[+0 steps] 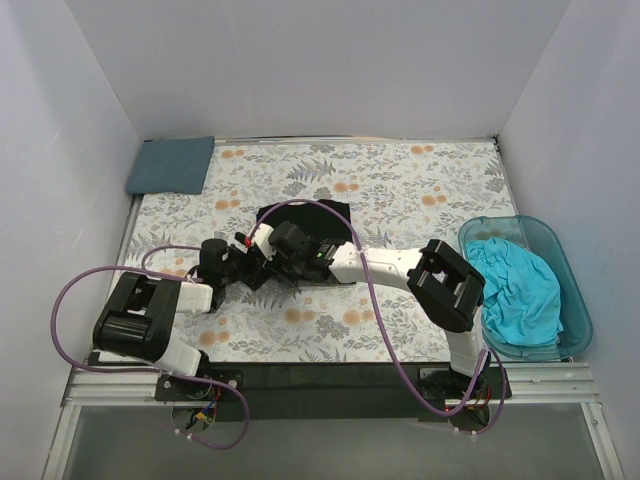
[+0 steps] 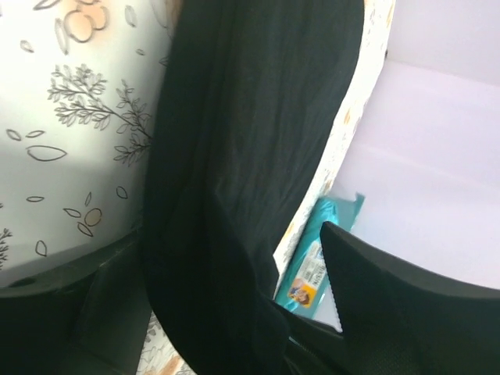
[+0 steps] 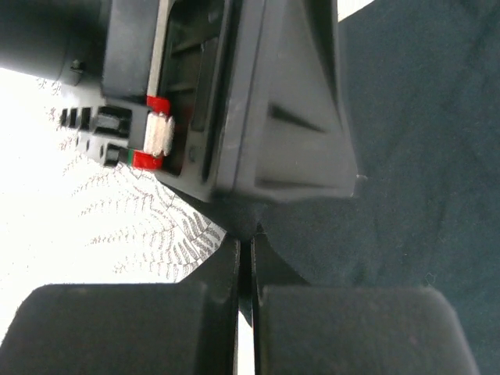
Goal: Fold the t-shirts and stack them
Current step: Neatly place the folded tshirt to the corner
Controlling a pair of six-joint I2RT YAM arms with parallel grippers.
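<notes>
A black t-shirt (image 1: 318, 222) lies partly folded in the middle of the table, and both grippers meet at its near left edge. My left gripper (image 1: 252, 256) is open, and a thick fold of the black t-shirt (image 2: 234, 156) runs between its spread fingers (image 2: 406, 305). My right gripper (image 3: 245, 242) is shut on a pinch of the black t-shirt (image 3: 406, 141), right beside the left gripper's body (image 3: 234, 94). A slate blue-grey t-shirt (image 1: 170, 165) lies folded at the back left corner. A turquoise t-shirt (image 1: 515, 285) is bunched in the tub.
The translucent teal tub (image 1: 572, 300) stands at the right edge of the floral table cloth (image 1: 400, 195). Grey walls close in the back and both sides. A teal labelled packet (image 2: 312, 269) shows past the cloth's edge in the left wrist view.
</notes>
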